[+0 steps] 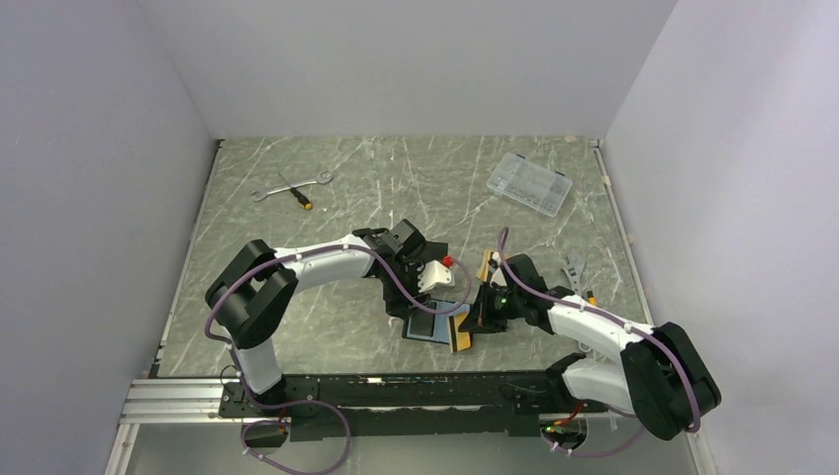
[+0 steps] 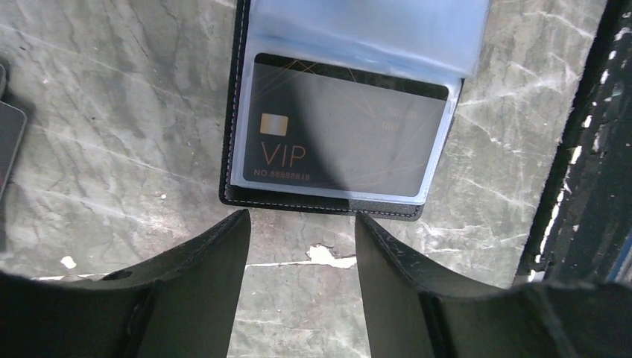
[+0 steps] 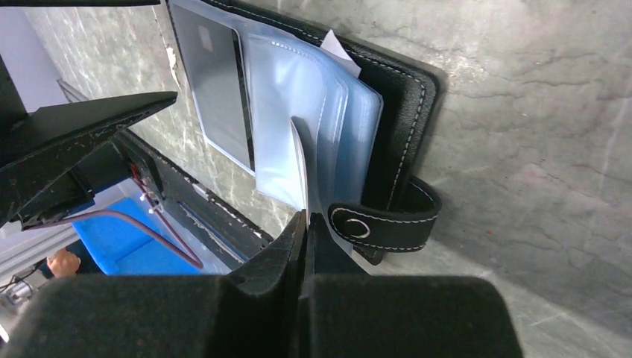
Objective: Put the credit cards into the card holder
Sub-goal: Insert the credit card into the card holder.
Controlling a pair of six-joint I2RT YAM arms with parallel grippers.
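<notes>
Left wrist view, bottom of frame: left gripper (image 2: 302,215) has its jaws well apart with nothing between them, poised just short of the card holder's near edge.

Right wrist view, bottom centre: right gripper (image 3: 305,218) is pinched fully together, on an orange card, held edge-on over the holder's sleeves.

The card holder (image 2: 320,203) lies open and flat on the table (image 1: 396,178), low centre in the top view, between the two wrists. Its snap tab (image 3: 380,224) sticks out at the right of the right wrist view.

A dark VIP card (image 2: 343,127) sits inside the front sleeve. The orange card (image 1: 461,341) is held in the right gripper, over the holder's right part in the top view.

Handling, as judged: cards are light, stiff, slick and flat on the table, so take them by a long edge. Sleeves are floppy and thin, so they need holding open.

Upper left, well apart: wrench (image 1: 287,185). Upper right: clear plastic box (image 1: 529,184).
</notes>
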